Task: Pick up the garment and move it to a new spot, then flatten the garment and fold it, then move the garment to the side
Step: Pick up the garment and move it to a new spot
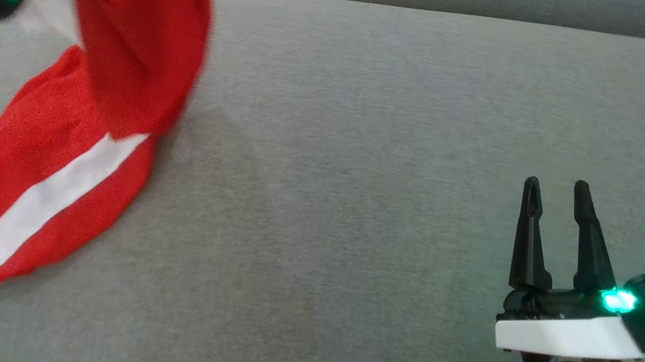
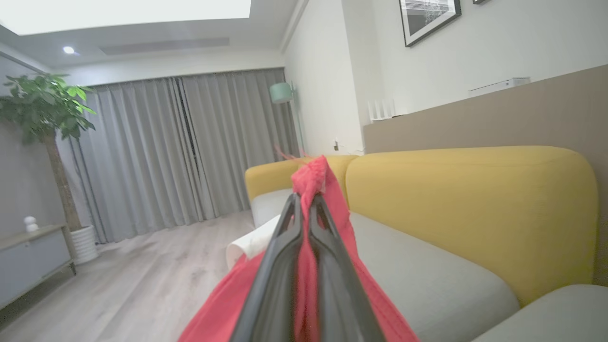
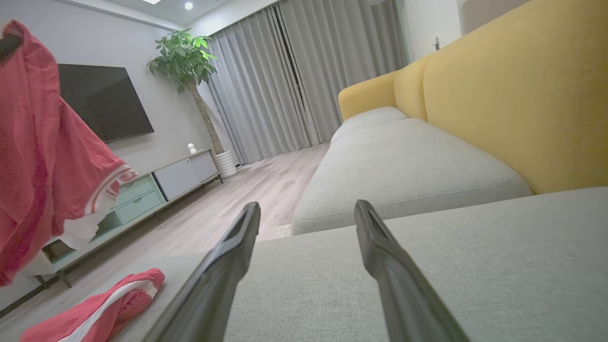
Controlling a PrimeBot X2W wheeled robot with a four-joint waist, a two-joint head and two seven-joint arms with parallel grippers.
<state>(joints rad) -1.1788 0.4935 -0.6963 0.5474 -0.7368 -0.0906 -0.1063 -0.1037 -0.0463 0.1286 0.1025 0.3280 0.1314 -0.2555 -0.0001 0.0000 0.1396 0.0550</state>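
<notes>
Grey cushion point(image 1: 367, 149); garment point(image 2: 312, 176) in left gripper point(image 2: 306, 198)

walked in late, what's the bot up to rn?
The left pincer is shut on the top of the red garment and holds it up, while a separate red piece with a white stripe lies on the grey sofa cushion. The right pincer is open and empty, low over the cushion and well apart from the garment. The garment is not yet flattened or folded.
</notes>
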